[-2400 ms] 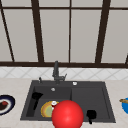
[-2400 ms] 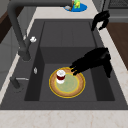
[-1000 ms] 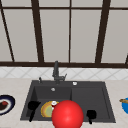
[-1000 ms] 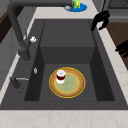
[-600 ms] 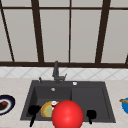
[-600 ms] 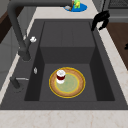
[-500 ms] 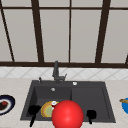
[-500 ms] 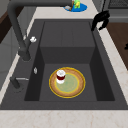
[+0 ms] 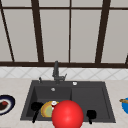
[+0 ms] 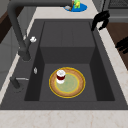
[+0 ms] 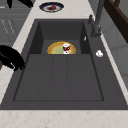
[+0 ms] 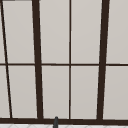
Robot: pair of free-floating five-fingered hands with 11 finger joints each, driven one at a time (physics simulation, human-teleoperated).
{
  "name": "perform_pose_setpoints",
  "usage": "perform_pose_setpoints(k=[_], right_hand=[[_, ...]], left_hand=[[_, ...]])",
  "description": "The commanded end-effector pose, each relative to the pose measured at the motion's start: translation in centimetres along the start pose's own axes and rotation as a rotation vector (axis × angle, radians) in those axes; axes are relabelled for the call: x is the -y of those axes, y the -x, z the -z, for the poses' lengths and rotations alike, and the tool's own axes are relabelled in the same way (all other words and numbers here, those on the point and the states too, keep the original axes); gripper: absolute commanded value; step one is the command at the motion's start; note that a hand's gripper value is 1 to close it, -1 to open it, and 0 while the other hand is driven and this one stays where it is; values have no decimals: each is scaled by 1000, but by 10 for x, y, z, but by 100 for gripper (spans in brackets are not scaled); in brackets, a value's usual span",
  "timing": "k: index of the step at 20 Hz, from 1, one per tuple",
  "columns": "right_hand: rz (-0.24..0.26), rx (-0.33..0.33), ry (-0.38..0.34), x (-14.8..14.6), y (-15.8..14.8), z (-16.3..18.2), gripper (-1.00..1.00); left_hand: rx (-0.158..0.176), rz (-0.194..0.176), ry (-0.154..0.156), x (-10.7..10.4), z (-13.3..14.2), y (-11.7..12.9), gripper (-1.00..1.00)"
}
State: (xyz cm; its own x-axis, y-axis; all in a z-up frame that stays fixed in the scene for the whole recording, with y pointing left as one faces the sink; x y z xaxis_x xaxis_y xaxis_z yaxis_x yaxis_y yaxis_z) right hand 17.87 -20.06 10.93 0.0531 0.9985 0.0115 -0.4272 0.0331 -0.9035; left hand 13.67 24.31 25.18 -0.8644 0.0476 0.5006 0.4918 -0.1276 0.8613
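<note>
So the yellow plate (image 10: 80, 87) is sat flat on the floor of the deep basin of the sink (image 10: 67, 35), with a small red-and-white cup (image 10: 60, 76) stood upright on it, towards the faucet (image 10: 17, 32) side. Nothing is being held or touched right now. The left hand (image 9: 37, 106) is seen in the front view just beside the plate's left edge, but from the sides it looks to be kept out past the front rim, over the tabletop edge; whether it's open or closed can't be told. The right hand (image 9: 91, 114) is hung near the front rim by the shallow drainer half, fingers drooped loosely and clamped on nothing.

Progress-wise, judged from that: plate and cup look parked in the basin, and no grasp is underway, so any handling of them is not yet started.

A big red ball (image 9: 67, 115) is seen low in the front view. A dark plate (image 11: 46, 7) is laid on the left tabletop, a blue plate (image 10: 81, 8) on the right.

Labels or writing: none that can be read, not even on the cup
</note>
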Motion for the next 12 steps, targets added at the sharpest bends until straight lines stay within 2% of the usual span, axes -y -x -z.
perform_pose_setpoints(k=[1, 12], right_hand=[[0, 0, 0, 0, 0, 0, 0], [0, 0, 0, 0, 0, 0, 0]], left_hand=[[-1, -59, 13, -13, 9, 20, -100], [-4, -98, 12, -46, 38, 77, -100]])
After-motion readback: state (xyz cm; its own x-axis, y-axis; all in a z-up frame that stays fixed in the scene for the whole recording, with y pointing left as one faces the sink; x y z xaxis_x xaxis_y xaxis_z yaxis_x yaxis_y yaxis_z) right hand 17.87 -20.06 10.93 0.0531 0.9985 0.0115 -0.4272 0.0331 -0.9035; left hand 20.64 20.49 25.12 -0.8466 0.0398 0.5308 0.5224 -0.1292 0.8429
